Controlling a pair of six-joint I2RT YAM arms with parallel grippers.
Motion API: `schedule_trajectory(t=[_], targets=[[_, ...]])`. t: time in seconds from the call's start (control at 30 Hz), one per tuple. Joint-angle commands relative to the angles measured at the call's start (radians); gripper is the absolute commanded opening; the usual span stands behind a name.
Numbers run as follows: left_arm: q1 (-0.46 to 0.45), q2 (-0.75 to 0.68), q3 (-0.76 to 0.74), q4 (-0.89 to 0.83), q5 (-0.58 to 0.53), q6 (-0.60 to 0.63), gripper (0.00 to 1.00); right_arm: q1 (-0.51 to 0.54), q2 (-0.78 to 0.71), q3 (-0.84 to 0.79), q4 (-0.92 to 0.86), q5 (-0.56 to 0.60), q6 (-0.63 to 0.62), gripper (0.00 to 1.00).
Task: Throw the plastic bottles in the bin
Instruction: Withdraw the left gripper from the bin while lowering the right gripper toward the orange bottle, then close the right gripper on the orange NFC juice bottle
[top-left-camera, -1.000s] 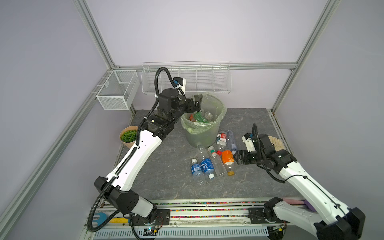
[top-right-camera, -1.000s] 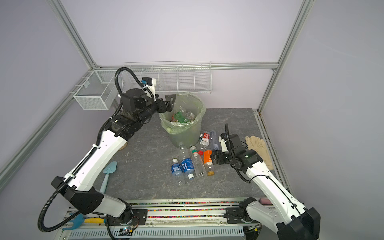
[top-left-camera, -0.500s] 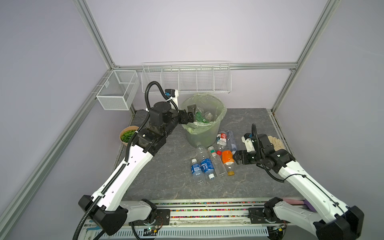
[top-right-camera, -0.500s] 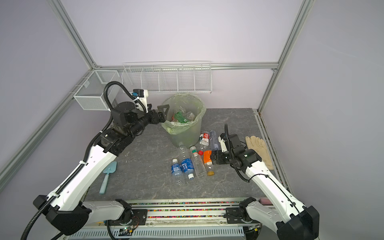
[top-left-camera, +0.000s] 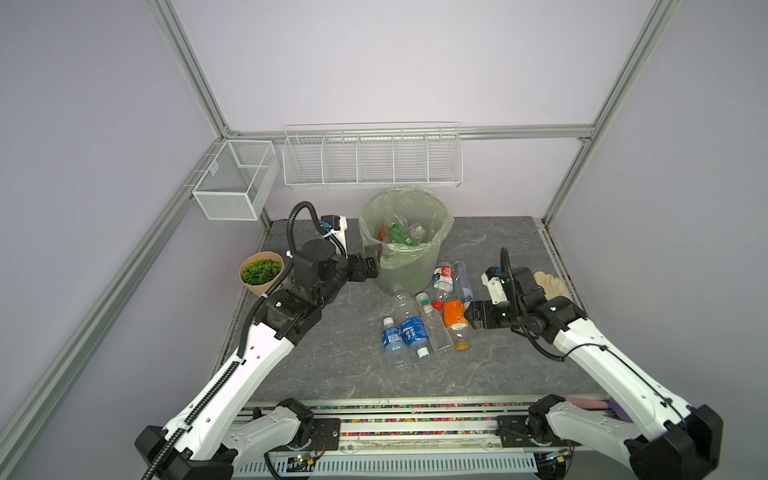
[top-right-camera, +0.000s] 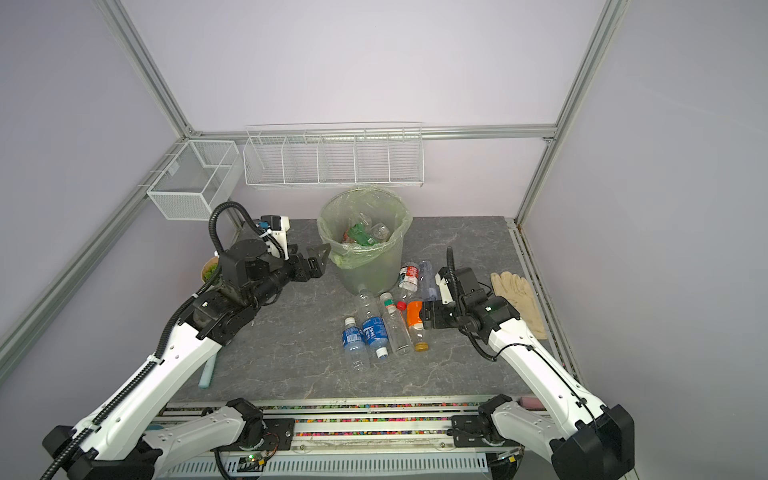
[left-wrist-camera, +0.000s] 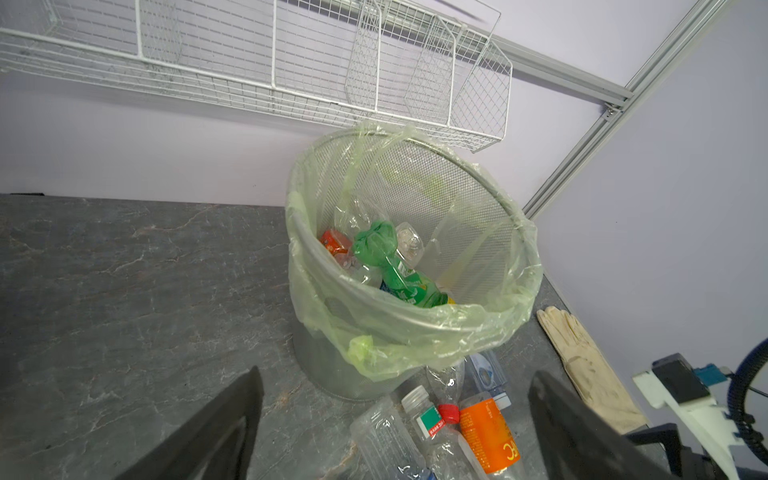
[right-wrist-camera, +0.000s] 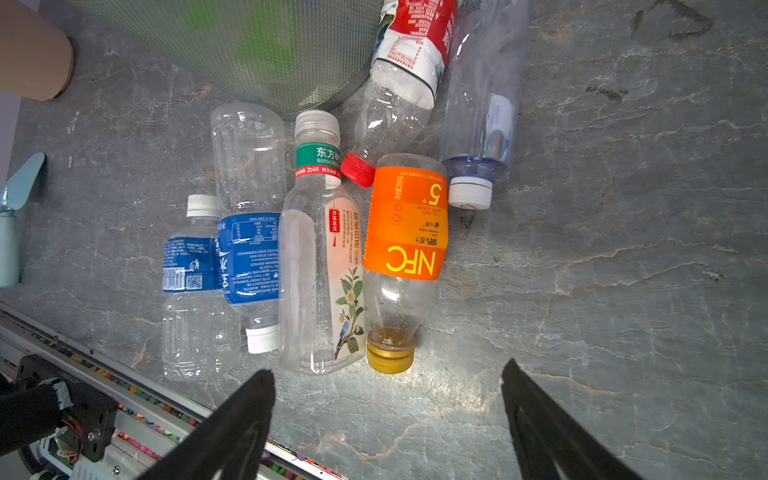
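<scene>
The right gripper (top-left-camera: 473, 321), jaws apart and empty, sits just beside an orange-labelled clear plastic bottle (right-wrist-camera: 405, 224), its yellow cap nearward; only the right wrist view shows its NFC print. Five more plastic bottles (top-left-camera: 411, 332) lie parallel, near-to-far, before the green-lined round mesh bin (top-left-camera: 409, 276). The left gripper (top-left-camera: 371, 261), spread and empty, hangs beside the bin's wall. A crumpled green bottle (left-wrist-camera: 386, 257) lies inside.

**Legible markings on bottles**
"NFC", "5" and "100%" are printed on the orange-label bottle (right-wrist-camera: 405, 224); "东方" is printed on the green neck band of the tea bottle (right-wrist-camera: 320, 257); a QR code is carried by the small blue-label bottle (right-wrist-camera: 189, 266).
</scene>
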Motion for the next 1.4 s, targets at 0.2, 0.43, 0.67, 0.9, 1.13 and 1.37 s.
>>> schedule_trajectory(t=[0.2,0.43,0.67,0.9,1.13,1.37], targets=[[-0.011,-0.108,-0.136,-0.051,-0.006,-0.083,0.97,-0.003,0.081,0.004,0.036,-0.014,0.016,0.89],[-0.013,-0.146,-0.217,-0.05,-0.002,-0.12,0.96,-0.003,0.166,-0.003,0.065,-0.014,0.029,0.9],[-0.015,-0.174,-0.28,-0.048,-0.001,-0.145,0.96,-0.004,0.267,-0.001,0.107,-0.007,0.056,0.93],[-0.015,-0.196,-0.319,-0.051,-0.009,-0.154,0.96,-0.004,0.381,0.038,0.125,0.007,0.075,0.98],[-0.015,-0.212,-0.337,-0.06,-0.016,-0.153,0.96,0.001,0.472,0.06,0.156,0.003,0.101,0.94],[-0.015,-0.22,-0.346,-0.066,-0.024,-0.149,0.96,0.01,0.531,0.085,0.173,0.013,0.111,0.91]])
